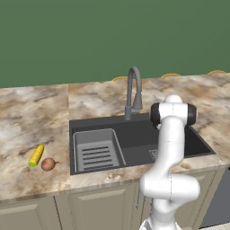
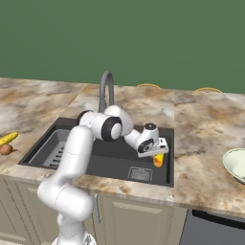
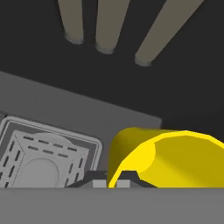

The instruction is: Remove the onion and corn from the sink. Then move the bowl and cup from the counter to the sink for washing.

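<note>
In the left base view one corn cob (image 1: 36, 155) and one onion (image 1: 48, 164) lie just beside each other on the marbled surface (image 1: 27, 117) at about 8 o'clock from the sink (image 1: 134, 139), both outside the basin. The sink holds one ribbed rack insert (image 1: 96, 150) in its left half, and one grey gooseneck faucet (image 1: 133, 92) stands at its 12 o'clock edge. The white arm (image 1: 170, 152) rises in front of the basin's right part and hides what lies behind it. In the right base view the arm reaches down into the sink's right half, and the tool (image 2: 158, 154) is closed narrowly on the rim of one yellow cup (image 2: 158, 160), which sits low in the basin just at 1 o'clock from the square drain grate (image 2: 140, 173). One pale bowl (image 2: 235, 165) rests on the surface at 3 o'clock from the sink, cut by the picture's edge. The corn and the onion show at the far 9 o'clock edge. In the hand view the cup's open yellow mouth lies at 5 o'clock, with the tool's dark fingertips (image 3: 94, 177) pinching its wall, and the drain grate sits at 8 o'clock on the dark basin floor.
</note>
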You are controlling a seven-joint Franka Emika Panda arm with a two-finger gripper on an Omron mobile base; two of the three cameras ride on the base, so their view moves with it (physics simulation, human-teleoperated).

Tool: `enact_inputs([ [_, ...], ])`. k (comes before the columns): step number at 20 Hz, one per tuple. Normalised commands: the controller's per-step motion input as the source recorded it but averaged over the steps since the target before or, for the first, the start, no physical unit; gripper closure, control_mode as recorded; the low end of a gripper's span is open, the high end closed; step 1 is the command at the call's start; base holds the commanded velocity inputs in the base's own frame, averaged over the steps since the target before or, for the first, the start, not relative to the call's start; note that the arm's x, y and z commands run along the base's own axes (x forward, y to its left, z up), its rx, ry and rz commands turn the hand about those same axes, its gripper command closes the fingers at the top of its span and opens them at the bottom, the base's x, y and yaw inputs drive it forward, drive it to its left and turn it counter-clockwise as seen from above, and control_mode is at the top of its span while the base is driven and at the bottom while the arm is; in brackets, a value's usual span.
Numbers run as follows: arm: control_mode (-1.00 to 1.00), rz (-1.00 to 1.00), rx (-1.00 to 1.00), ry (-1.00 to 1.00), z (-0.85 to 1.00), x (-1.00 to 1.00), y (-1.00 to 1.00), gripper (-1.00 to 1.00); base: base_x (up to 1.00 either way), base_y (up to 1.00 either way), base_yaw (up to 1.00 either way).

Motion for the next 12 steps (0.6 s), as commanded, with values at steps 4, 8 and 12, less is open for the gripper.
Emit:
enact_inputs([
  [4,-1.0,0.0,0.0,0.0,-0.24,0.11,-0.08,1.0,0.0,0.0,0.0],
  [8,-1.0,0.0,0.0,0.0,-0.24,0.11,-0.05,1.0,0.0,0.0,0.0],
  [12,-1.0,0.0,0.0,0.0,-0.25,0.1,-0.04,1.0,0.0,0.0,0.0],
])
